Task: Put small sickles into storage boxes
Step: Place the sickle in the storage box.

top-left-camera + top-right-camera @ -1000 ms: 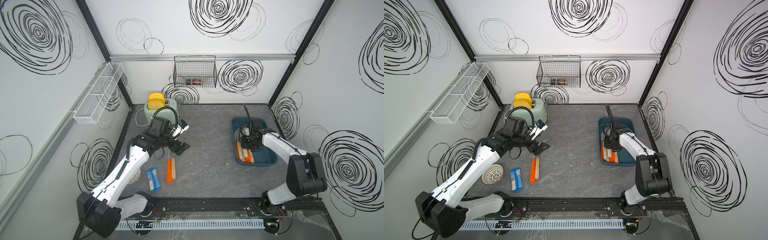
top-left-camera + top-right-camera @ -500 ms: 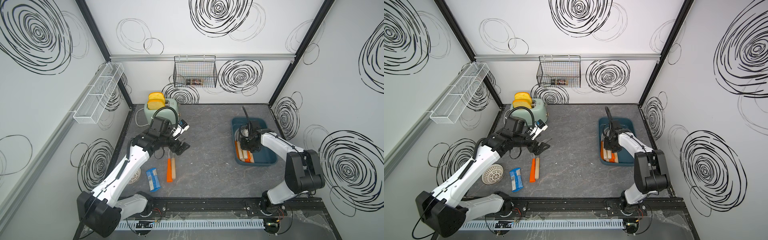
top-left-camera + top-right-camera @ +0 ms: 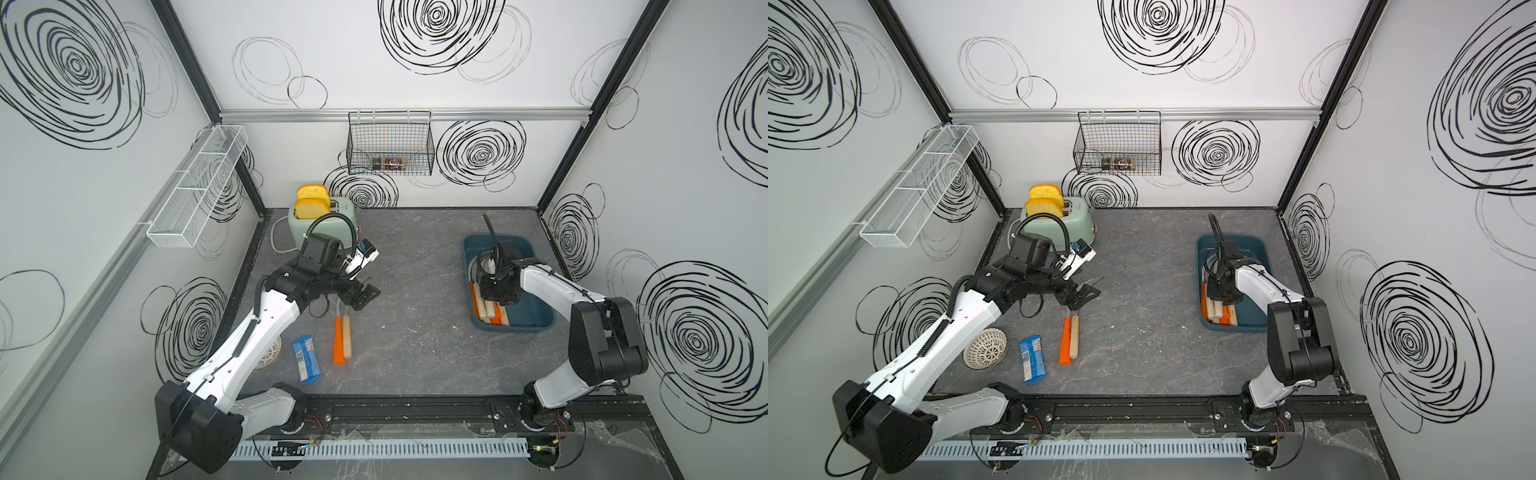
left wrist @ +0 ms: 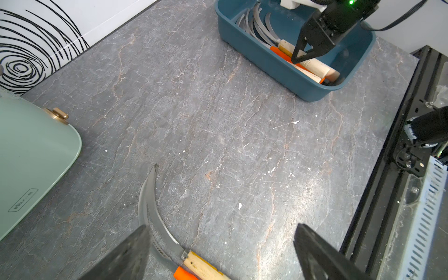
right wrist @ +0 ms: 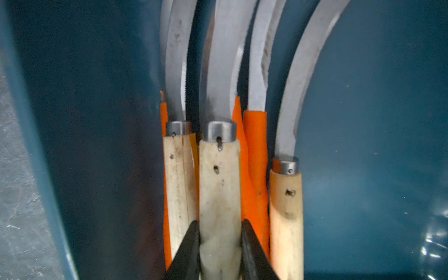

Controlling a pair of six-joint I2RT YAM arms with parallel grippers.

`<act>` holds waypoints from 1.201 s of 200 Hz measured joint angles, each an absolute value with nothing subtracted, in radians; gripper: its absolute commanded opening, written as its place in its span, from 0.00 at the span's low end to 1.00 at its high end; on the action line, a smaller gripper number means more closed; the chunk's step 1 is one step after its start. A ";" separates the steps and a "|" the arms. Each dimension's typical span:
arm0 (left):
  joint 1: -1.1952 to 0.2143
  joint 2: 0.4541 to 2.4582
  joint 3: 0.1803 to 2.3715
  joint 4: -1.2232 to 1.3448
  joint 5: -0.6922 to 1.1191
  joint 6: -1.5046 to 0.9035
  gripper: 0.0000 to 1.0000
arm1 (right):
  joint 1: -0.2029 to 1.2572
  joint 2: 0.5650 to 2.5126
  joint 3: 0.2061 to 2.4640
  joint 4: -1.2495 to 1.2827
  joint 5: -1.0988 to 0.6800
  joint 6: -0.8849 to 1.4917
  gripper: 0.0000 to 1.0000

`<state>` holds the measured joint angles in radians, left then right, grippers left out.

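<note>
Left gripper (image 3: 360, 294) spread wide, empty, above the blades of two strays on the table (image 3: 415, 270), left of centre: orange-handled sickle (image 3: 338, 345) and pale-handled sickle (image 3: 347, 338), touching side by side. Tub (image 3: 536, 316) at the right edge holds several. Right gripper (image 5: 219, 226) is inside it, pinching a wooden sickle (image 5: 219, 181), not yet released. My read: mostly done, two pickups left.

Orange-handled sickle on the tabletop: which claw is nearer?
Left. The left claw hangs open over the blade end of the orange-handled sickle; the right claw is across the table inside the blue tub, shut on a wooden-handled sickle.
</note>
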<state>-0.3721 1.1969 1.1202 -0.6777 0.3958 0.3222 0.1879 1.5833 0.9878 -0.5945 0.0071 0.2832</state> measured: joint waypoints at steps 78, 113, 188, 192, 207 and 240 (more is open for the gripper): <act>-0.373 1.197 1.121 -0.678 0.389 0.323 0.96 | 0.200 1.583 0.988 -0.595 0.020 0.283 0.28; -0.373 1.197 1.122 -0.679 0.381 0.325 0.96 | 0.204 1.583 0.988 -0.595 0.028 0.283 0.31; -0.373 1.197 1.141 -0.680 0.374 0.325 0.96 | 0.210 1.555 0.988 -0.596 0.044 0.287 0.36; -0.373 1.197 1.141 -0.679 0.373 0.325 0.96 | 0.210 1.553 0.988 -0.596 0.045 0.287 0.37; -0.373 1.197 1.143 -0.680 0.369 0.325 0.96 | 0.210 1.544 0.988 -0.596 0.049 0.287 0.37; -0.372 1.194 1.161 -0.679 0.360 0.325 0.96 | 0.210 1.503 0.988 -0.597 0.059 0.290 0.37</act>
<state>-0.3721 1.1942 1.1614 -0.6792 0.3595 0.3248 0.2100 1.5032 0.9882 -0.5968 0.0586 0.2905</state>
